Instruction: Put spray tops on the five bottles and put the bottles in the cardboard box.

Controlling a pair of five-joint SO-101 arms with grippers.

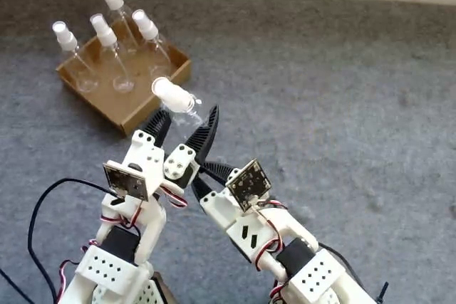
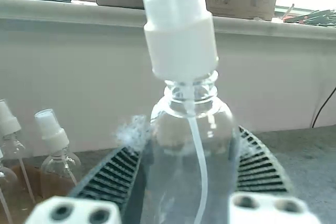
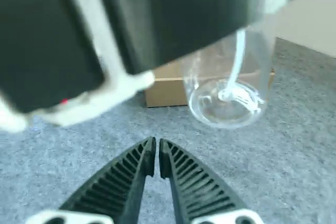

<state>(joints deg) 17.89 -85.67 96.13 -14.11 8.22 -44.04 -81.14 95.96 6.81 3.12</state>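
Since four bottles (image 1: 114, 55) stand capped in the far and left part of the cardboard box (image 1: 142, 105), the step in hand appears to be the last one: getting the fifth bottle (image 2: 184, 140) into the bare near corner of that box. The left hand (image 1: 189, 115) grips this bottle by its clear body, one finger on each side, and holds it tilted in the air just outside the box's near edge. Its spray top (image 2: 178, 35) sits on the neck, but the left wrist view shows the neck's threads below the collar, so the top may not be fully seated. Checking this before the bottle goes down would be prudent. To do the step well, the left arm should bring the bottle upright, carry it over the open corner, and lower it straight. That path keeps it away from the nearest standing bottle, which looks light and easy to tip. The fingers should open only once the base rests on the box floor, since a smooth, empty bottle let go early would likely topple. The right hand (image 3: 157, 145) hangs low over the table (image 1: 320, 105), just beside and below the held bottle, its fingers nearly together on nothing. It would do best to stay clear of the descent, or to steady the top if it needs pressing home.
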